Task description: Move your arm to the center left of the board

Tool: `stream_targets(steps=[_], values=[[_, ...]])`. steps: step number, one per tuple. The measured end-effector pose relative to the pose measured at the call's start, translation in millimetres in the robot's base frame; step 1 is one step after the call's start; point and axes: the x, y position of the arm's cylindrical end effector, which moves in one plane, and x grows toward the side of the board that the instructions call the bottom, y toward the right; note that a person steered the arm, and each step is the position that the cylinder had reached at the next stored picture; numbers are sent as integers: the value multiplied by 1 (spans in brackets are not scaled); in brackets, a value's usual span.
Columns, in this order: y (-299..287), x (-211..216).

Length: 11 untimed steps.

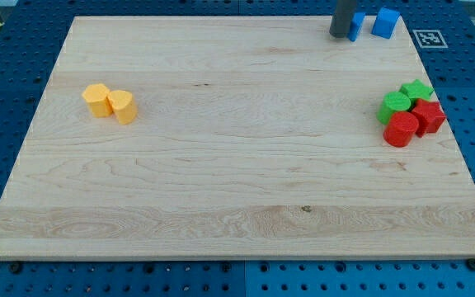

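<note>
One upright rod, my tip [340, 35] touching a blue block [356, 25].

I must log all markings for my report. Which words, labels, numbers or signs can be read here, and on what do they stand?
No readable words or numbers.
Square black-and-white marker, on the blue surface by the board's top right corner: a coded pattern, not text.
Blocks: no markings visible.
</note>
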Motion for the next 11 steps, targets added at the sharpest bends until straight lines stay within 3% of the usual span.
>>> stream_targets(steps=[2, 3, 7, 11], values=[[12, -18], [-34, -7], [-481, 123], [-449, 174]])
